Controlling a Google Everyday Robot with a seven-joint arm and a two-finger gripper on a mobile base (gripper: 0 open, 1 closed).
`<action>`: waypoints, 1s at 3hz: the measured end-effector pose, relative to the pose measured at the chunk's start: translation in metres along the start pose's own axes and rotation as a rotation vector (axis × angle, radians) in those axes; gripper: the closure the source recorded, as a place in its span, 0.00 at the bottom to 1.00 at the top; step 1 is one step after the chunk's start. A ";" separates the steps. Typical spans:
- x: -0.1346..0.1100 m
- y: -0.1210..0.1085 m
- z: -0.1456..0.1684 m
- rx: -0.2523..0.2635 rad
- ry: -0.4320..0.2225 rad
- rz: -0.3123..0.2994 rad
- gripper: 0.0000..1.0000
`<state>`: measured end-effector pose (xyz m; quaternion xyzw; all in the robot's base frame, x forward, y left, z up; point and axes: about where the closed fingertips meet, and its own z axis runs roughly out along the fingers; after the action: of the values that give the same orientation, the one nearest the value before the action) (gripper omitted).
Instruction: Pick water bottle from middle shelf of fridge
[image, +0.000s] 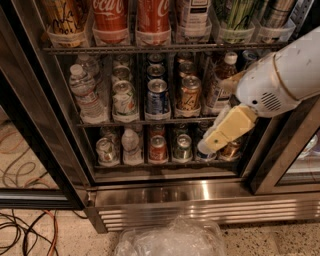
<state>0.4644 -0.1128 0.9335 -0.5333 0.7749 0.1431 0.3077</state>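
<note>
Currently: approach step | claw (214, 141) grip: empty | water bottle (85, 95) well left, slightly higher | next: reach left

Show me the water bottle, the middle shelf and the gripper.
water bottle (85, 96): camera view, its ribbed body.
middle shelf (141, 122): camera view, its front wire.
gripper (212, 143): camera view, its yellowish tip, low right.

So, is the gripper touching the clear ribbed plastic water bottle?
No, the gripper hangs at the fridge's right, while the water bottle stands far left.
</note>
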 end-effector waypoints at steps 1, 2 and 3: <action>-0.035 0.017 0.021 -0.066 -0.164 -0.020 0.00; -0.035 0.017 0.021 -0.066 -0.164 -0.020 0.00; -0.045 0.025 0.031 -0.077 -0.213 -0.028 0.00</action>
<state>0.4628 -0.0530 0.9353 -0.5374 0.7242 0.2241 0.3696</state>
